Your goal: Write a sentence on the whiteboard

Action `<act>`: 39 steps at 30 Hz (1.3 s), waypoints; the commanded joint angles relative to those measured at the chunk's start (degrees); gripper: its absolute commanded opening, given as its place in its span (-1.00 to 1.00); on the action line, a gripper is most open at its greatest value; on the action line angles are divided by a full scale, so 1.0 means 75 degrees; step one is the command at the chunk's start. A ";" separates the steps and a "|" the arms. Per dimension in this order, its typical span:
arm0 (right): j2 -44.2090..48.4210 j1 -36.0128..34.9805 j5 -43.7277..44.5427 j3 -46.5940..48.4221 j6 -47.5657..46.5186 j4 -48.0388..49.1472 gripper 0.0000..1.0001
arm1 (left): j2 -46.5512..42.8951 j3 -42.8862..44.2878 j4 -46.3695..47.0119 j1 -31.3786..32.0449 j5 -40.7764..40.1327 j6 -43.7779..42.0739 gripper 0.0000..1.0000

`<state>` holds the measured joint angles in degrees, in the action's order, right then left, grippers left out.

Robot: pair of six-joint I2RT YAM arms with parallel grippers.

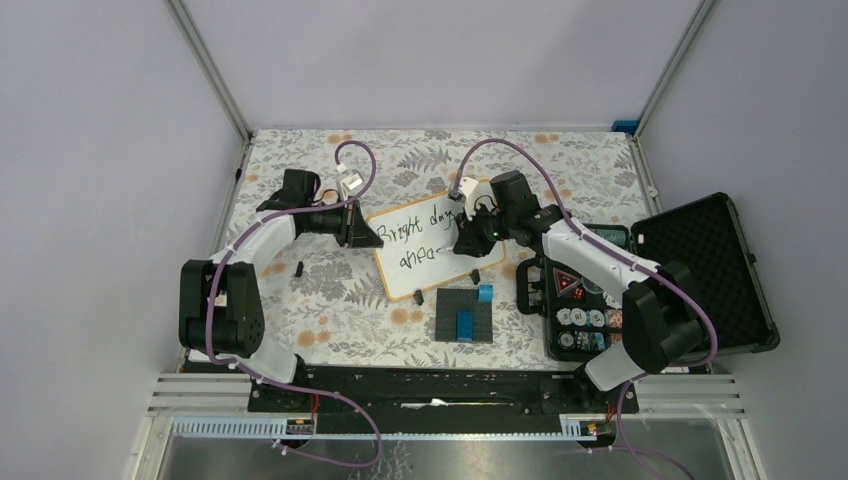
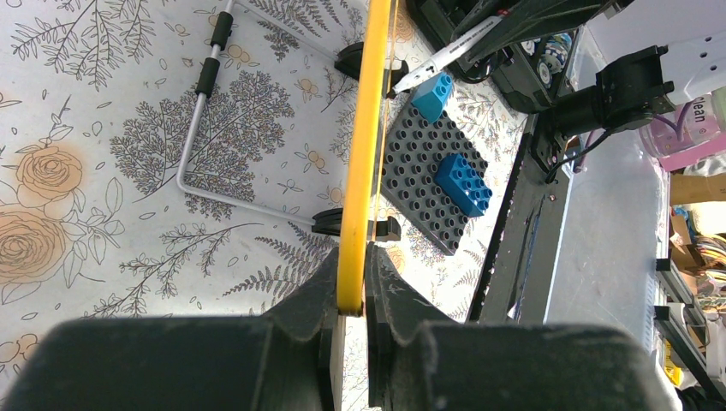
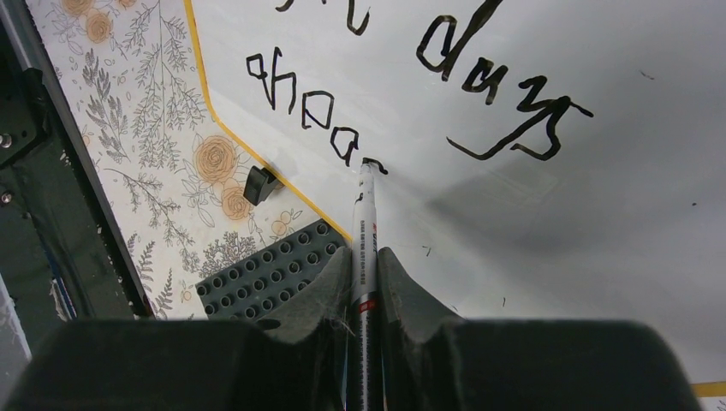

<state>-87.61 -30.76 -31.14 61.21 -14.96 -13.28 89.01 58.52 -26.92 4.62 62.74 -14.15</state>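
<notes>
The whiteboard point(image 1: 440, 278) is found at the middle of the worktop point(image 1: 300, 190), turned askew in the top view. Its frame is pinched at the 10 o'clock corner by the left pincer point(image 1: 367, 232), whose fingers point(image 2: 312, 300) are pressed onto the yellow edge. This hold is judged to be there to steady the board against the push of writing. A marker point(image 3: 366, 227) is pinched by the right pincer point(image 3: 365, 257), reaching in from the board's 2 o'clock side. The nib is set on the white surface at the end of the second line, so that a stroke can be drawn. Of the sentence point(image 1: 412, 230), "Bright days" is read in full. Below it "ahea" is read, with a last letter only begun.

By count:
- One board and one marker are seen, with two arms, one on each.
- One dark grey brick plate point(image 1: 448, 306) lies at the board's 5 o'clock, apart from it.
- Two bricks are carried on the plate, one pale blue point(image 1: 485, 292) and one deeper blue point(image 1: 466, 323).
- One black case point(image 1: 700, 270) lies open at 3 o'clock, with poker chips in it.
</notes>
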 commanded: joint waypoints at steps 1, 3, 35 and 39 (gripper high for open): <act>-0.0091 -0.0090 0.0040 -0.0098 -0.0111 0.0337 -1.00 | 0.0108 0.0152 0.0150 0.0052 -0.0852 -0.0656 -1.00; -0.0069 -0.0082 0.0088 -0.0156 -0.0140 0.0338 -1.00 | 0.0113 0.0160 0.0155 0.0052 -0.0854 -0.0656 -1.00; 0.0094 0.0406 0.0451 0.0651 -0.0118 0.0218 -1.00 | 0.0089 0.0131 0.0155 0.0052 -0.0858 -0.0641 -1.00; 0.0061 0.0445 0.0505 0.0769 -0.0096 0.0214 -1.00 | 0.0085 0.0119 0.0149 0.0052 -0.0864 -0.0655 -1.00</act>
<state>-87.59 -28.53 -30.89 63.79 -15.59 -14.79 89.01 58.52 -26.89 4.62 62.70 -14.15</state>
